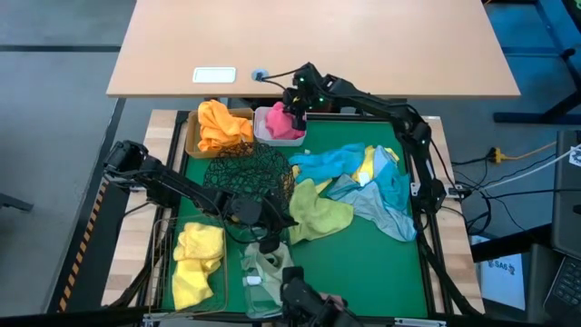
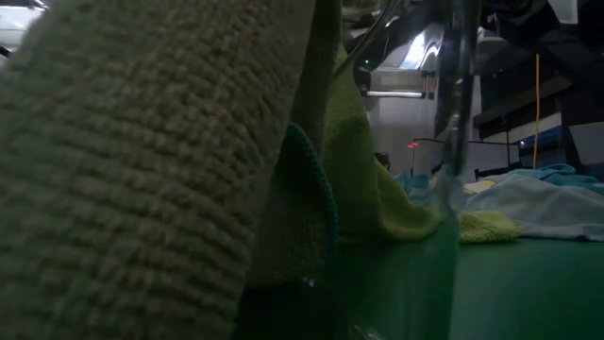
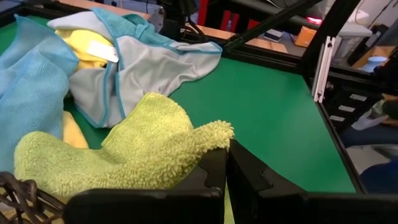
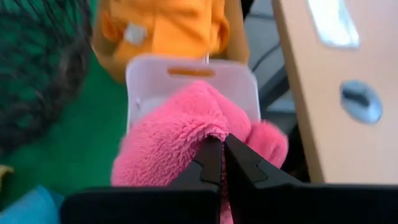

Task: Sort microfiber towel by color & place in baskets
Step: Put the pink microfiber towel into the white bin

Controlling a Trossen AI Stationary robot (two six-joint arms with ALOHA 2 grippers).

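while pinched, green towel [image 3: 143,149] stretches lengthwise from left gripper [image 3: 225,163].

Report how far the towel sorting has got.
Done: orange towels fill the tan box; yellow towels sit in the wire basket. In hand: the right pincer grips a pink towel over the white tub; the left pincer pinches a green towel. Left: the blue pile.
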